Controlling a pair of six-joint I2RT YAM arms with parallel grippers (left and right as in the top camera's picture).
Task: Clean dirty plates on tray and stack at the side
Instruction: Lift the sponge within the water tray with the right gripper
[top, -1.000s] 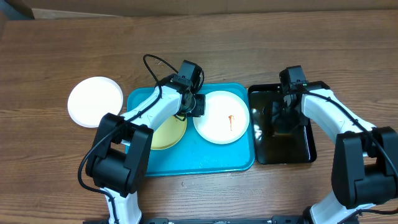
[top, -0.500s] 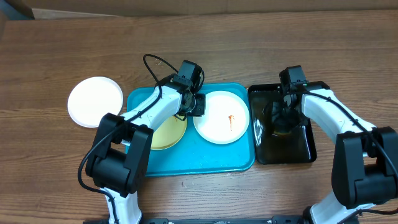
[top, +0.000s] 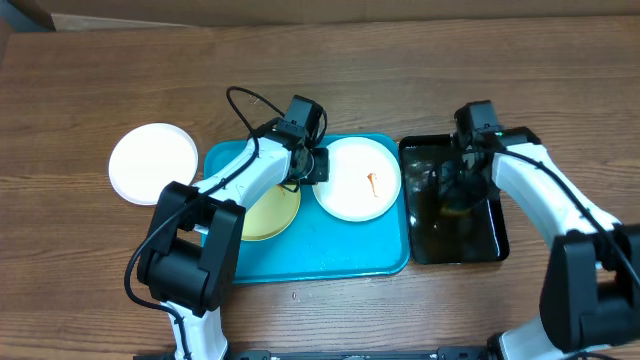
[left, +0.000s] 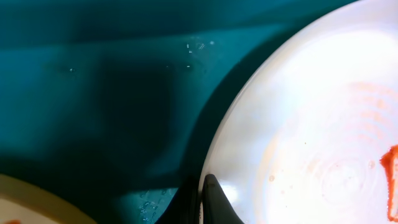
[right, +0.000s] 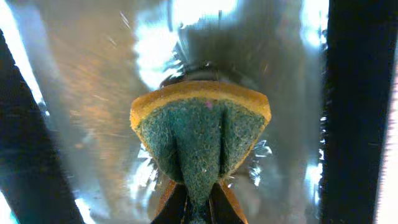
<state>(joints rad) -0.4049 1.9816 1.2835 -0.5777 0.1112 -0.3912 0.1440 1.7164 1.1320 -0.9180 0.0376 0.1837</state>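
On the turquoise tray (top: 330, 250) lie two plates. A white plate (top: 358, 180) with an orange-red smear (top: 371, 180) sits at the right of the tray. A pale yellow plate (top: 270, 215) lies to its left, partly under my left arm. My left gripper (top: 318, 167) is shut on the white plate's left rim; in the left wrist view the fingertips (left: 208, 199) pinch that plate (left: 311, 124) at its edge. Another white plate (top: 153, 163) rests on the table left of the tray. My right gripper (right: 198, 202) is shut on a yellow-and-green sponge (right: 199, 134).
A black tray (top: 480, 240) holding water stands right of the turquoise tray, and my right gripper (top: 458, 190) hangs over it. Its wet floor (right: 81, 93) glistens under the sponge. The wooden table (top: 400, 70) stretches behind both trays.
The left gripper has closed on the white plate's rim, and the plate has shifted slightly up and right. The right gripper has closed on the sponge in the black tray.
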